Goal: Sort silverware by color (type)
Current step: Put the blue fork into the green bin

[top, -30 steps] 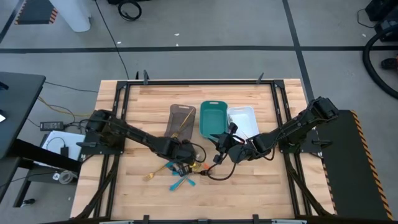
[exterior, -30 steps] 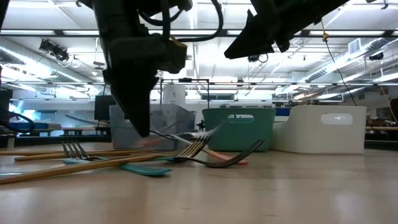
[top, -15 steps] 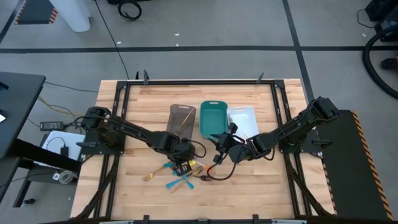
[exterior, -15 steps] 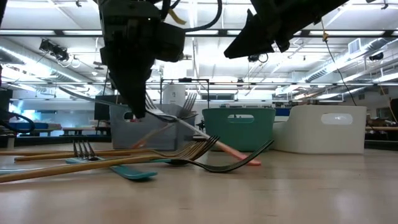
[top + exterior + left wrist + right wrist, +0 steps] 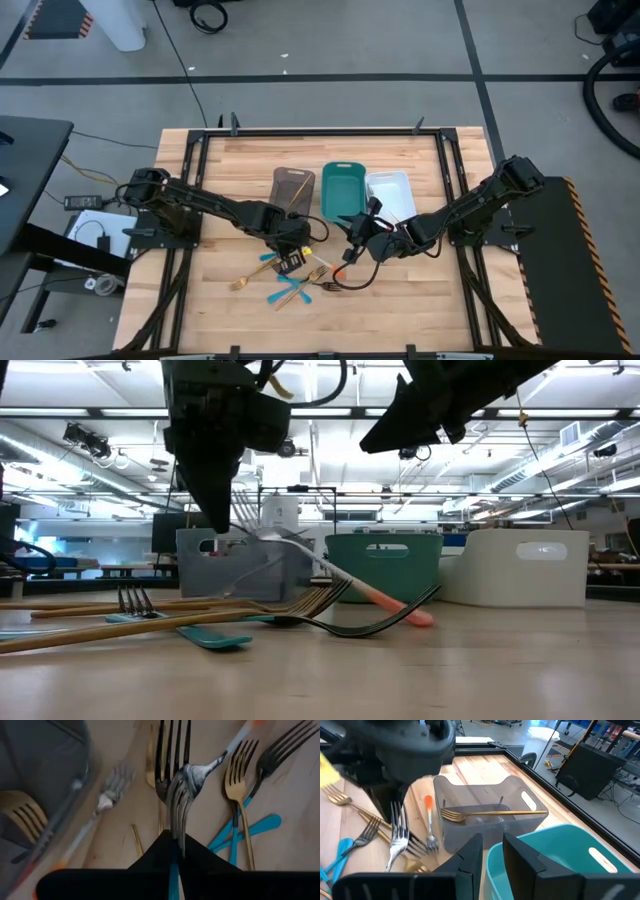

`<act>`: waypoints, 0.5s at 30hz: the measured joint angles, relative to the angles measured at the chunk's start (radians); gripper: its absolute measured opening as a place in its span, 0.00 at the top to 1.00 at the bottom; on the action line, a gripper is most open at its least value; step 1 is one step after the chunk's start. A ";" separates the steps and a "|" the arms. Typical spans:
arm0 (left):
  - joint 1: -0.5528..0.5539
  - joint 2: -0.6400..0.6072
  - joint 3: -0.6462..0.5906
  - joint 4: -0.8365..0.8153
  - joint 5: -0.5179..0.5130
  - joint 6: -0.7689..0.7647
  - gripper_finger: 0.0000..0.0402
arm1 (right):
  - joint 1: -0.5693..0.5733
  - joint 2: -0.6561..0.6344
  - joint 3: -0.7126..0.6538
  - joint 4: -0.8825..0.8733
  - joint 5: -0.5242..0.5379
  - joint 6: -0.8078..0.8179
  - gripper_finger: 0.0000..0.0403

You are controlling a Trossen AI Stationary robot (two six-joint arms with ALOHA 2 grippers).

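Left gripper [image 5: 176, 845] pinching silver orange-handled fork [image 5: 187, 780], frame centre. Right gripper [image 5: 491, 851] spread, empty, lower centre.

Left arm [image 5: 210, 208]: dark, slim jointed links, black cable looped beside the wrist.
Right arm [image 5: 470, 205]: dark, bulkier shoulder housing, black cable near wrist.
Fingers [image 5: 470, 862]: matte black, angular.

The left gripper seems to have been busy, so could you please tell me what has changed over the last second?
The left gripper, shut on an orange-handled fork, has risen from the pile, lifting that fork's head while its orange end trails low. The right gripper stayed hovering beside the teal tray; the other silverware barely shifted.
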 joint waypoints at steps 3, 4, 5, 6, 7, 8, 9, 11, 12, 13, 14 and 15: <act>0.000 -0.001 0.002 -0.007 0.000 0.000 0.94 | 0.000 0.000 0.000 0.004 0.000 -0.003 0.79; 0.001 -0.001 0.002 -0.010 0.000 0.001 0.94 | 0.000 0.000 0.000 0.004 0.000 -0.005 0.79; 0.002 -0.002 0.002 -0.010 0.002 0.001 0.94 | 0.000 0.000 0.000 0.005 0.000 -0.005 0.79; 0.005 -0.003 0.002 -0.015 0.003 0.001 0.94 | 0.000 0.000 0.000 0.004 0.000 -0.005 0.79; 0.005 -0.003 0.002 -0.023 0.003 0.002 0.94 | 0.000 0.000 0.000 0.005 0.000 -0.005 0.79; 0.006 -0.003 0.002 -0.029 0.002 0.002 0.94 | 0.000 0.000 0.000 0.005 0.000 -0.005 0.79; 0.006 -0.003 0.002 -0.030 -0.001 0.003 0.94 | 0.000 0.000 0.000 0.005 0.000 -0.005 0.79; 0.008 -0.003 0.002 -0.031 -0.005 0.003 0.94 | 0.000 0.000 0.000 0.004 0.000 -0.005 0.79; 0.008 -0.003 0.002 -0.034 -0.005 0.004 0.94 | 0.000 0.000 0.000 0.004 0.000 -0.005 0.79; 0.011 -0.003 0.002 -0.035 -0.007 0.004 0.94 | 0.000 0.000 0.000 0.004 0.000 -0.005 0.79; 0.010 -0.003 0.002 -0.034 -0.008 0.004 0.94 | 0.000 0.000 0.000 0.004 0.000 -0.005 0.79; 0.010 -0.003 0.002 -0.034 -0.008 0.005 0.94 | 0.000 0.000 0.000 0.004 0.000 -0.005 0.79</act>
